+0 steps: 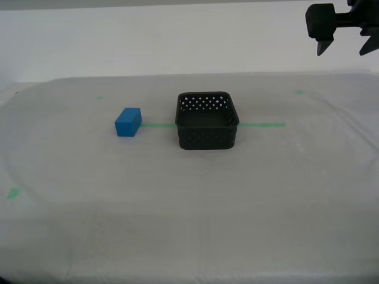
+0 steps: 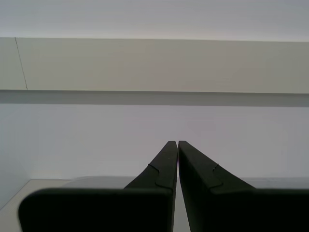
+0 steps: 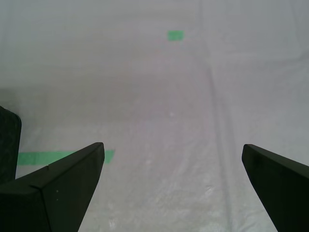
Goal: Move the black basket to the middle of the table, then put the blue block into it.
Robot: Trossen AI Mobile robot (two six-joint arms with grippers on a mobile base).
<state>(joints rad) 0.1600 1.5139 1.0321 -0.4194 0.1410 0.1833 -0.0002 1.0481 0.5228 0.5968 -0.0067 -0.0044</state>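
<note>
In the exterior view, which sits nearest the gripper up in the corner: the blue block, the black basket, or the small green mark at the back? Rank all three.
From my first gripper, at the exterior view's upper right:
1. Green mark, right side.
2. Basket, centre.
3. Block, left of the basket.

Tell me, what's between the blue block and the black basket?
Only bare cloth and a thin green tape line between the blue block and black basket, in the exterior view.
</note>
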